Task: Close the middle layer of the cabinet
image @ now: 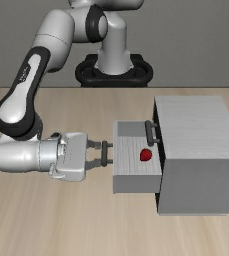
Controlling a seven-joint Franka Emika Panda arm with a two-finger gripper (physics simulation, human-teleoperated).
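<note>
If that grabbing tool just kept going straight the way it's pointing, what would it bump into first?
Most likely the front panel of the pulled-out drawer, which sits just ahead of the tool. The gap looks small, though relative height is hard to judge from this view.

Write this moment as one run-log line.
hand: open, facing drawer front | drawer: pulled out of cabinet | red object: inside drawer | closing: not yet done
</note>
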